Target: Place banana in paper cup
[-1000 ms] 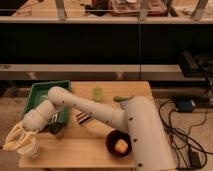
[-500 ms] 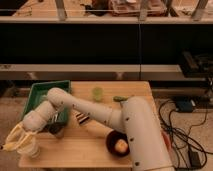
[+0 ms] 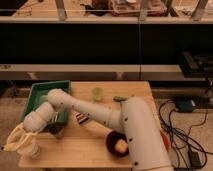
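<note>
My gripper (image 3: 19, 138) hangs over the front left corner of the wooden table (image 3: 90, 145), at the end of the pale arm (image 3: 75, 104) that reaches in from the right. It is opening around the banana (image 3: 11, 146), a pale yellow stick that lies nearly level and pokes out to the left past the table edge. The paper cup (image 3: 31, 149), short and cream-white, stands right beside and just below the gripper, on its right. The banana is outside the cup, at about rim height.
A green tray (image 3: 44, 95) sits at the back left. A small pale green cup (image 3: 97, 93) and a green item (image 3: 120, 98) stand at the back. A dark bowl (image 3: 113, 141) holding a yellowish lump (image 3: 121, 146) is front right. A dark striped object (image 3: 82, 119) lies mid-table.
The gripper with the banana has sunk slightly toward the paper cup and is opening. Everything else is unchanged.
</note>
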